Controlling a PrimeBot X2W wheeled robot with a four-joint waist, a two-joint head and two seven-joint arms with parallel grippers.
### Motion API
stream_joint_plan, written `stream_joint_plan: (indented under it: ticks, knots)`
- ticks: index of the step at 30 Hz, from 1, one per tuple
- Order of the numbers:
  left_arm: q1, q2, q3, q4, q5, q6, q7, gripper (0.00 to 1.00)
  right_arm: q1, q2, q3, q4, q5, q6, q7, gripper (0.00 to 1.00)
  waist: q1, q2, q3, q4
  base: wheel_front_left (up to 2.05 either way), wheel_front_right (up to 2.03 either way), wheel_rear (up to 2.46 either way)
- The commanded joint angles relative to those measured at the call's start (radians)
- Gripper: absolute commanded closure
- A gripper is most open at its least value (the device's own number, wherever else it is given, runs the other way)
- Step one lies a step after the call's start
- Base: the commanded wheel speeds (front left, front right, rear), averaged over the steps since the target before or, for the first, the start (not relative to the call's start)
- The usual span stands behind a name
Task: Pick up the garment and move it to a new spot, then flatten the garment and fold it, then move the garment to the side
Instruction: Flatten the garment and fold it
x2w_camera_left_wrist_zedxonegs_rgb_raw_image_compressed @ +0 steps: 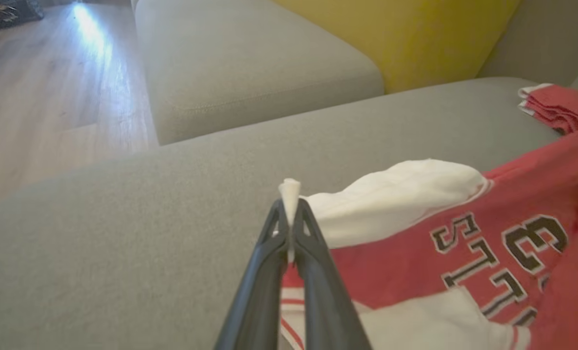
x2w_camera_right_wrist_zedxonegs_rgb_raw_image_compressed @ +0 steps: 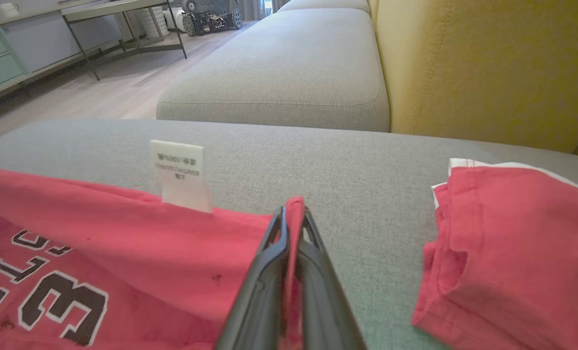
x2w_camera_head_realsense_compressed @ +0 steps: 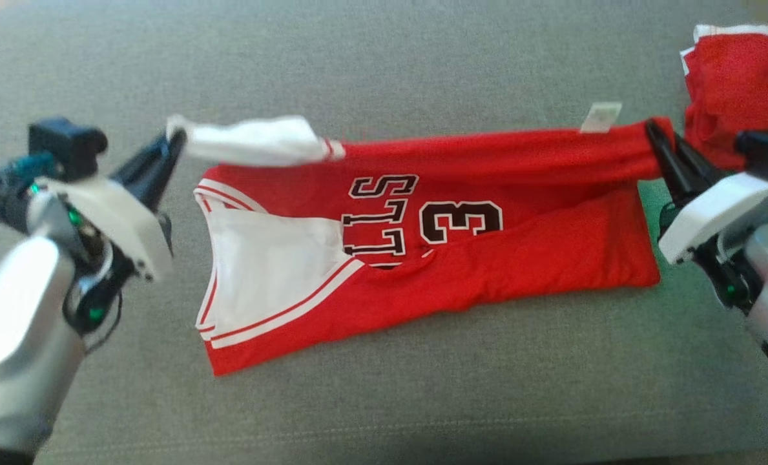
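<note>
My left gripper (x2w_camera_head_realsense_compressed: 174, 139) is clamped tight on a white corner of the red basketball jersey (x2w_camera_head_realsense_compressed: 487, 258), the cloth pinched to a small peak between my dark fingers (x2w_camera_left_wrist_zedxonegs_rgb_raw_image_compressed: 264, 287). To the left of that hand the grey sofa cushion (x2w_camera_head_realsense_compressed: 384, 58) runs bare to its rounded edge, and past the edge lies pale wooden floor (x2w_camera_left_wrist_zedxonegs_rgb_raw_image_compressed: 50, 97). The jersey lies across the middle of the cushion. Its far edge is lifted and drawn into a taut ridge between my two hands, while the near part rests flat and lapped over itself, with open grey weave between it and the cushion's front. The cloth is a fine matte mesh, red with white striped trim, a white panel at the left end, and black white-edged block letters and a 3. A white care label (x2w_camera_head_realsense_compressed: 602, 117) stands up from the lifted edge near my right hand. My right gripper (x2w_camera_head_realsense_compressed: 652, 132) is closed hard on the red corner of that edge. Just to its right sits a folded stack of red cloth (x2w_camera_head_realsense_compressed: 739, 90) with white edging, near the jersey's end but apart from it. Behind the cushion rises a yellow backrest (x2w_camera_right_wrist_zedxonegs_rgb_raw_image_compressed: 488, 63) in woven upholstery.
</note>
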Motion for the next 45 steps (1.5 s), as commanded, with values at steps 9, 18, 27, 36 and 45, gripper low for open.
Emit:
stream_joint_plan:
  ticks: [9,18,27,36,45]
  knots:
    - [0.145,0.159,0.026,-0.258,-0.055,0.02,0.111,1.0,0.077,-0.072,0.022,-0.047,0.054,-0.001,0.063,1.0,0.0,-0.0001,-0.051,0.018,0.0,0.0,0.0]
    - [0.259,0.229,0.005,-0.406,-0.145,0.022,0.245,1.0,0.125,-0.12,0.026,-0.068,0.089,-0.001,0.119,1.0,0.0,-0.0001,-0.057,0.025,0.0,0.0,0.0]
    - [0.323,0.253,-0.017,-0.474,-0.225,0.025,0.322,0.1,0.182,-0.175,0.047,-0.168,0.18,-0.001,0.255,0.0,0.0,-0.0001,-0.065,0.018,0.0,0.0,0.0]
    - [0.368,0.247,-0.018,-0.485,-0.289,0.026,0.329,0.0,0.202,-0.195,-0.022,-0.144,0.159,-0.001,0.307,0.0,0.0,-0.0001,-0.079,0.003,0.0,0.0,0.0]
    - [0.316,0.113,0.115,-0.435,-0.236,0.106,0.0,0.0,0.216,-0.095,-0.213,-0.153,0.095,-0.001,0.096,0.0,0.0,-0.0001,-0.101,0.007,0.0,0.0,0.0]
